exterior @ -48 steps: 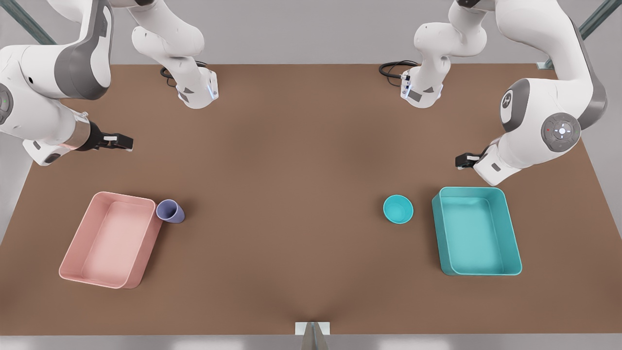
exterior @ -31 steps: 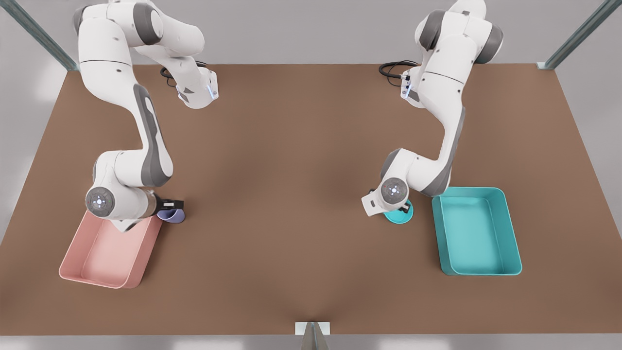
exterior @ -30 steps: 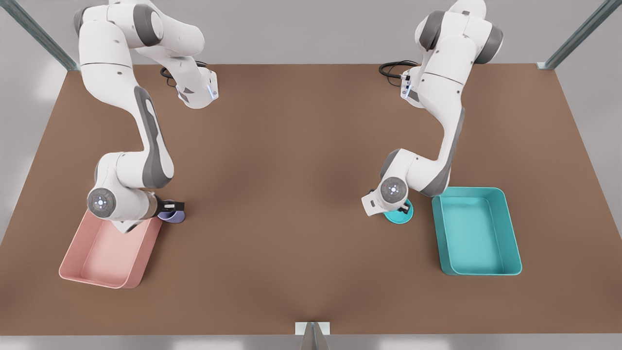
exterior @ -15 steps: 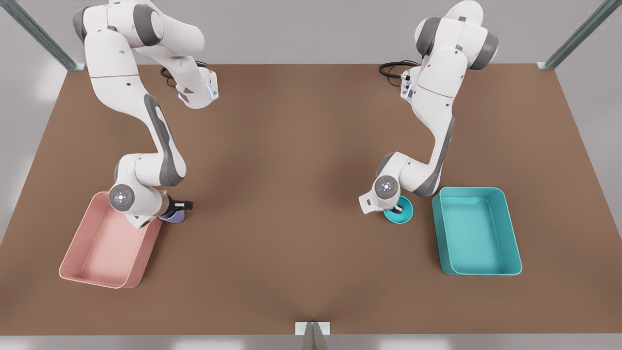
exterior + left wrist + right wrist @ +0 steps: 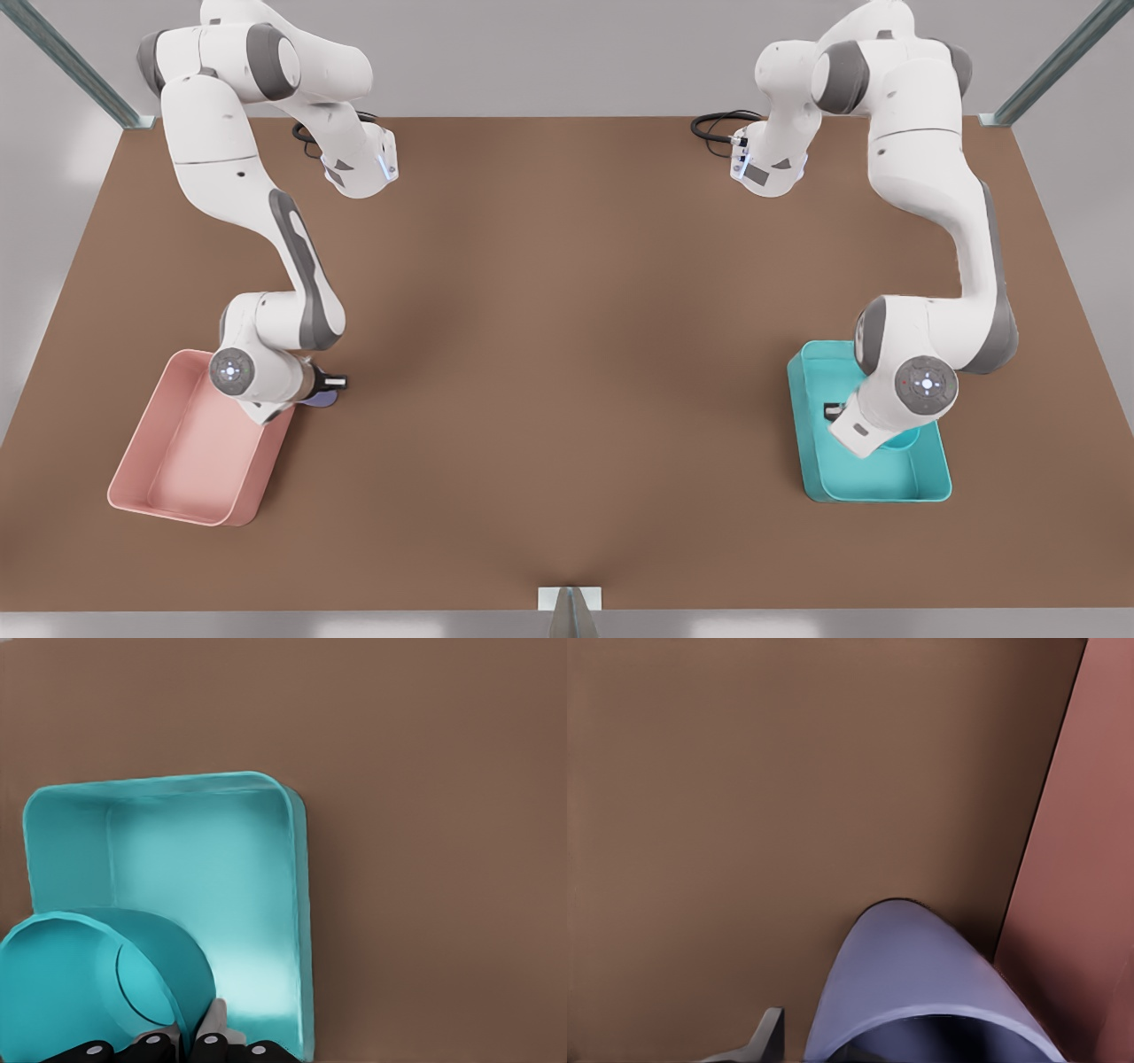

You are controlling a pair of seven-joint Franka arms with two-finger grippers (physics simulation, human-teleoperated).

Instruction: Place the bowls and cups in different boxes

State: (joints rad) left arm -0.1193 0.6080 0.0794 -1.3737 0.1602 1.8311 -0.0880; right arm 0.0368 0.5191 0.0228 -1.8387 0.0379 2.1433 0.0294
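My left gripper point(image 5: 188, 1047) is shut on the rim of the teal bowl point(image 5: 80, 983), which hangs tilted over the teal box point(image 5: 204, 868). That box point(image 5: 873, 483) lies at the front view's right, and the left gripper point(image 5: 833, 412) hangs above it. At the front view's left, my right gripper point(image 5: 332, 384) is open at the lavender cup point(image 5: 319, 400), right beside the pink box point(image 5: 177, 461). In the right wrist view one finger point(image 5: 769, 1038) stands just clear of the outside of the cup point(image 5: 921, 983). The other finger is hidden.
The brown table point(image 5: 567, 354) stretches bare between the two boxes. Both arm bases point(image 5: 359, 164) stand at the far edge with black cables. A small grey bracket point(image 5: 570, 602) sits at the near edge. The pink box wall point(image 5: 1081, 904) is close beside the cup.
The left gripper closed on the bowl, lifted it and carried it toward the front view's right, over the teal box. The right gripper came down to the cup and has barely shifted since.
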